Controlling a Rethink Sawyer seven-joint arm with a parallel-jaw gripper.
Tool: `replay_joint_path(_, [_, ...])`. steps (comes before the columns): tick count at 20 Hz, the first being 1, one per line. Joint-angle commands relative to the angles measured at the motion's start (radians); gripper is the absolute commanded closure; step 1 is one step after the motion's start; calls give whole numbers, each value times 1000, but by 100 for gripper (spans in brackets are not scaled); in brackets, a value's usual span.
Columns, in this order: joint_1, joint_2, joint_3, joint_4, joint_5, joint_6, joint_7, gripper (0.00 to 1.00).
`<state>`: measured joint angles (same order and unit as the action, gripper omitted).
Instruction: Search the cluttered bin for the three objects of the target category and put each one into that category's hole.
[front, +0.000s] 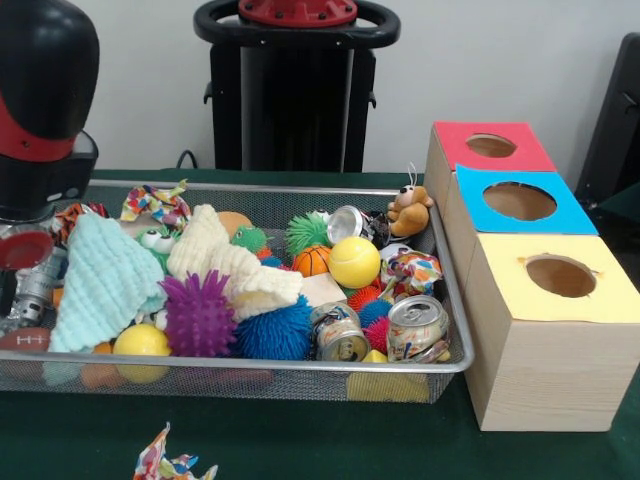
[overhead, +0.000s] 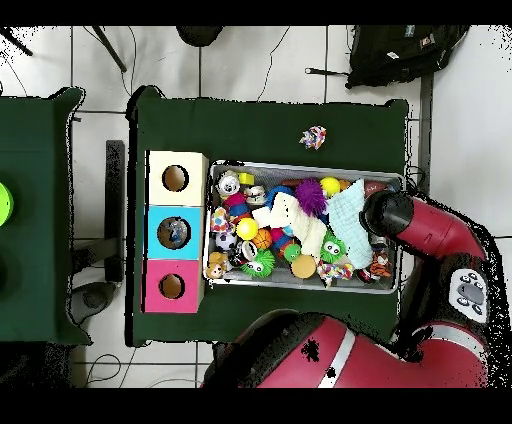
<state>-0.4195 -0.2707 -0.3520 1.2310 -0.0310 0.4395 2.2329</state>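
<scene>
Overhead view puts the red and black arm (overhead: 420, 225) over the silver wire-mesh bin's (overhead: 306, 167) three-o'clock end; its pincer is hidden, so I cannot tell its state; which category is wanted is unclear; crushed drink cans (front: 417, 328) lie by the boxes' round holes (front: 560, 275); best lift cloths aside first.

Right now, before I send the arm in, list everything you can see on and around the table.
wire bin: one, silver mesh, table centre
boxes with holes: three, red, blue and yellow tops, beside the bin
crushed cans: three, silver, bin's box end
spiky balls: several, purple, blue, green
smooth balls: two yellow, one small orange basketball
cloths: two, pale green and cream, over the pile
teddy: one, brown, bin corner by the boxes
wrapper: one, multicoloured, on the green table outside the bin
backpack: one, black, on the floor
arm: red and black, over the bin's end away from the boxes
</scene>
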Motion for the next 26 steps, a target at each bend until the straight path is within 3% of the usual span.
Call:
replay_joint_path(1, [4,68,26,-31,25,-90,168,0])
replay_joint_path(11, [-51,81,112,-41,39,-79,86,0])
replay_joint_path(19, [-89,56,169,-4,23,-60,25,0])
replay_joint_path(26, [-133,34,226,15,10,51,-47,0])
